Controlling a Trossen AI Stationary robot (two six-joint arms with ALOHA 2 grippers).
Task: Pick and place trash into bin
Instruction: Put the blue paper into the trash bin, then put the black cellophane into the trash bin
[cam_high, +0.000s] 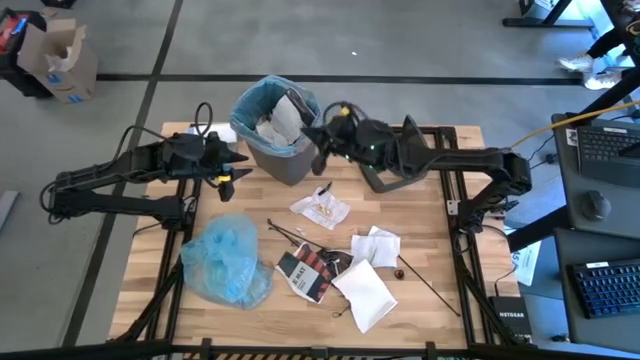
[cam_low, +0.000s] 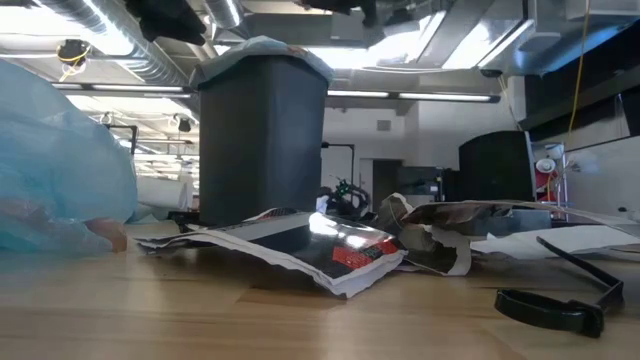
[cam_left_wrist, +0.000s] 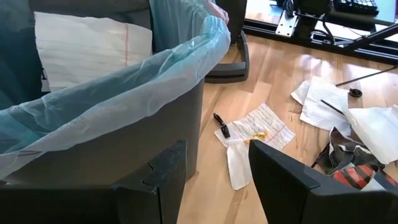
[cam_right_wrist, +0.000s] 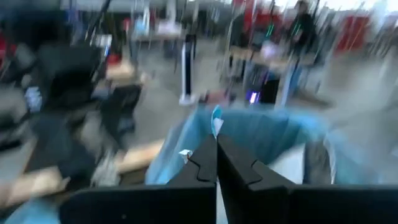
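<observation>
The dark grey bin (cam_high: 278, 130) with its light blue liner stands at the table's far middle, with white lined paper (cam_left_wrist: 93, 46) inside. On the table lie trash pieces: a crumpled note (cam_high: 320, 207), a red-black-white packet (cam_high: 308, 272), white mailers (cam_high: 365, 290) and thin dark sticks (cam_high: 430, 285). My right gripper (cam_high: 318, 140) is shut, raised level at the bin's right rim (cam_right_wrist: 267, 134). My left gripper (cam_high: 240, 165) is open beside the bin's left wall (cam_left_wrist: 124, 143), with bare table between its fingers. My right gripper is shut and points level toward the bin's opening. A small white scrap (cam_right_wrist: 214, 119) shows just past its fingertips. I cannot tell whether the fingers hold it or whether it is part of the liner behind.
A crumpled light blue bag (cam_high: 228, 258) lies at the near left of the table. A black strap (cam_low: 555, 305) lies near the front edge. Off the table are a cardboard box (cam_high: 62, 62) on the floor at far left and a desk with keyboards (cam_high: 610, 230) at right.
</observation>
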